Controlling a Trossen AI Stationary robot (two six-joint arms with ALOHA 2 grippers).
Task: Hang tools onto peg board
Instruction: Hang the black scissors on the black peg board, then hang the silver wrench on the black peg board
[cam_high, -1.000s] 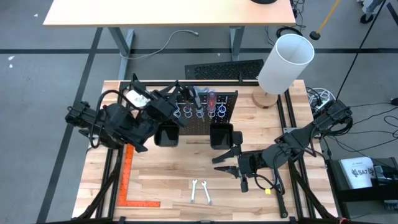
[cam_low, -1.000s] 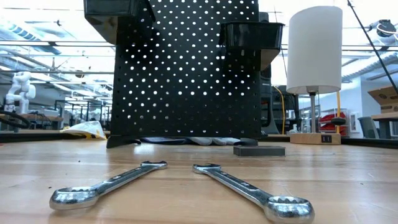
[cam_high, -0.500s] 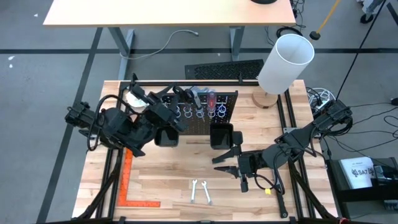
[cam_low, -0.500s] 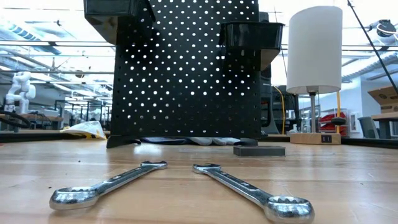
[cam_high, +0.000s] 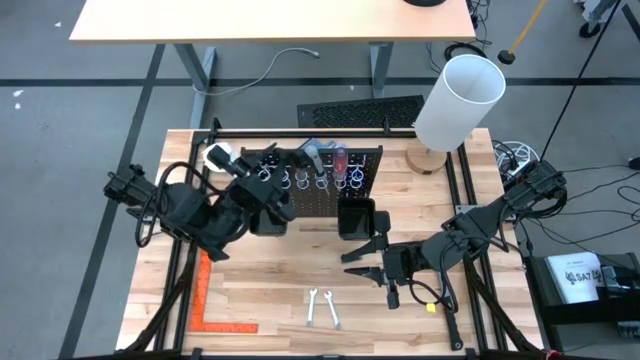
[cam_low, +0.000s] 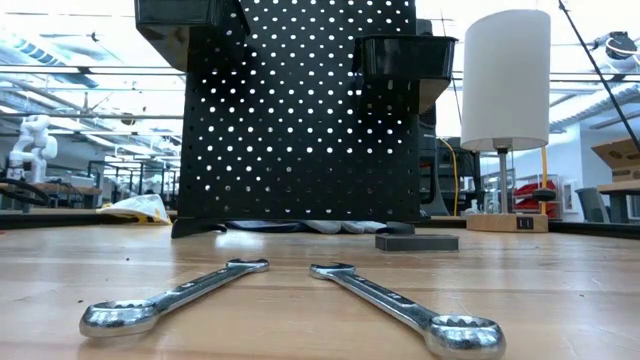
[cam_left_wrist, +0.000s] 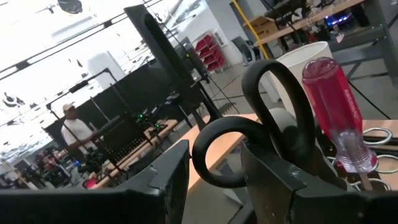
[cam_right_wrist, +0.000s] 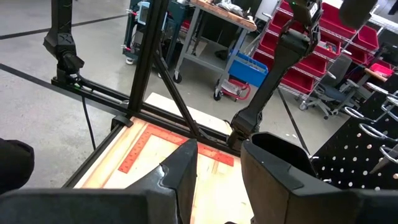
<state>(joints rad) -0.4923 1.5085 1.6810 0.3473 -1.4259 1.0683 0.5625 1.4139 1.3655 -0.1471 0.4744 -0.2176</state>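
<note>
**Scissors on the board, two wrenches on the table**

While the left gripper (cam_high: 268, 192) hangs just beside the left end of the peg board (cam_high: 330, 185), its jaws stand apart and hold nothing. In the left wrist view the black loops of the scissors (cam_left_wrist: 261, 134) sit between and just past its two fingers (cam_left_wrist: 280, 186), with a red-handled screwdriver (cam_left_wrist: 336, 115) upright right beside them. From above, both tools stand in the row of wire rings (cam_high: 320, 181) along the board's top edge, near the far edge of the table (cam_high: 270, 290).

Two black bins (cam_high: 356, 217) hang on the board's face. Two silver wrenches (cam_low: 300, 300) lie flat on the bare wood near the front edge of the table, close together but not touching.

Over the right half of the table, the right gripper (cam_high: 362, 262) waits with its jaws partly apart and empty. A white lamp (cam_high: 455, 105) stands at the far right corner, and an orange square ruler (cam_high: 212, 300) lies near the front left corner.
</note>
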